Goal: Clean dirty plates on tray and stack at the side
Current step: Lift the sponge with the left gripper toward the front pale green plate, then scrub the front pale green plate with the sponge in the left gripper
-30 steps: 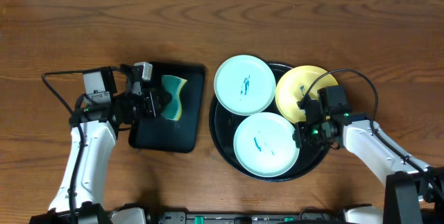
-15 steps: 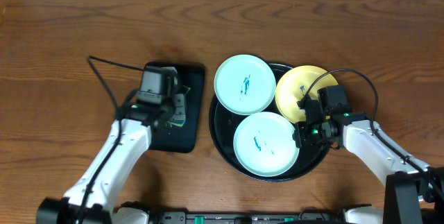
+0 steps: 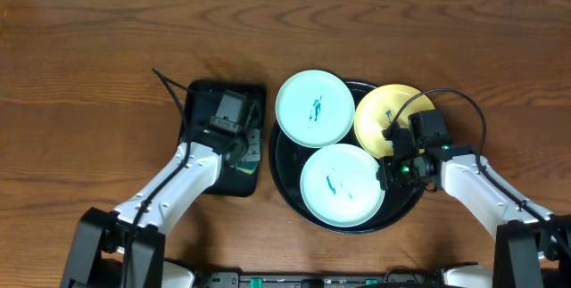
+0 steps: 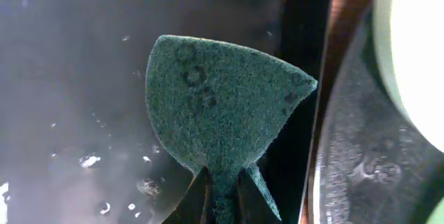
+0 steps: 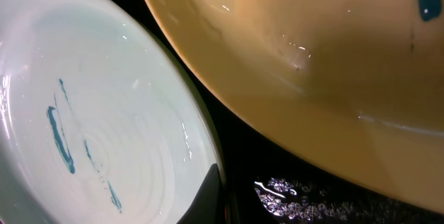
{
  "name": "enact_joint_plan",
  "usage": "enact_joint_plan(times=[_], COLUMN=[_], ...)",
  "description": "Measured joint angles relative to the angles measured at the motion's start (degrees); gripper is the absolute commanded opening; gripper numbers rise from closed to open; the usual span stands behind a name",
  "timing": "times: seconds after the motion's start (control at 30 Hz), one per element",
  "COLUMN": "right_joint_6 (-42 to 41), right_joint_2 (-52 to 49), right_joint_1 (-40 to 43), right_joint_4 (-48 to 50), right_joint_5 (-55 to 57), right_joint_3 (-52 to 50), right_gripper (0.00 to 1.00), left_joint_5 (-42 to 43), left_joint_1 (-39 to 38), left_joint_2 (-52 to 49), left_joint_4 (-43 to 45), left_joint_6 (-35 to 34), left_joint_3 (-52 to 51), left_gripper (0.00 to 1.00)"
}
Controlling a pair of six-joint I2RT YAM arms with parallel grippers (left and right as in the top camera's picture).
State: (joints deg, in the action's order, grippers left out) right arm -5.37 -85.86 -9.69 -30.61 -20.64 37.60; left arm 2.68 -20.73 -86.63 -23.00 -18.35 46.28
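Note:
On the round black tray [image 3: 284, 170] lie two mint-blue plates, the far one [image 3: 314, 108] and the near one [image 3: 339, 184], both with teal smudges, and a yellow plate [image 3: 384, 114] leaning on the right rim. My right gripper [image 3: 389, 174] is shut on the near mint plate's right rim; its fingers [image 5: 218, 200] pinch that plate [image 5: 90, 127] below the yellow plate [image 5: 312, 57]. My left gripper [image 3: 243, 145] is shut on a green sponge [image 4: 222, 99], its fingers [image 4: 222, 200] clamping the sponge's lower edge.
The sponge hangs over the right side of a wet rectangular black tray [image 3: 254, 101], left of the round tray. In the left wrist view the round tray's rim [image 4: 361, 148] and a plate edge [image 4: 416, 44] lie just to the right. Brown wood table [image 3: 89, 38] all around.
My left arm has swung right and down over the rectangular tray, still holding the sponge. The right arm and the plates have not moved.

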Motion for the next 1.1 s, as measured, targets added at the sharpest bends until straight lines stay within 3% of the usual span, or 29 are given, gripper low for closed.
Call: enact_joint_plan(times=[0.33, 0.8, 1.1], right_joint_6=[0.0, 0.0, 0.0], right_joint_2=[0.0, 0.0, 0.0], right_joint_1=[0.0, 0.0, 0.0], right_joint_4=[0.0, 0.0, 0.0], right_joint_5=[0.0, 0.0, -0.1], right_joint_3=[0.0, 0.0, 0.0], right_gripper=[0.01, 0.01, 0.01], left_joint_5=[3.0, 5.2, 6.0], left_joint_1=[-0.4, -0.8, -5.5], left_joint_2=[1.2, 14.6, 11.4], left_joint_4=[0.9, 0.4, -7.8], left_joint_6=[-1.6, -1.6, -1.3], left_joint_3=[0.0, 0.3, 10.6], left_gripper=[0.07, 0.07, 0.08])
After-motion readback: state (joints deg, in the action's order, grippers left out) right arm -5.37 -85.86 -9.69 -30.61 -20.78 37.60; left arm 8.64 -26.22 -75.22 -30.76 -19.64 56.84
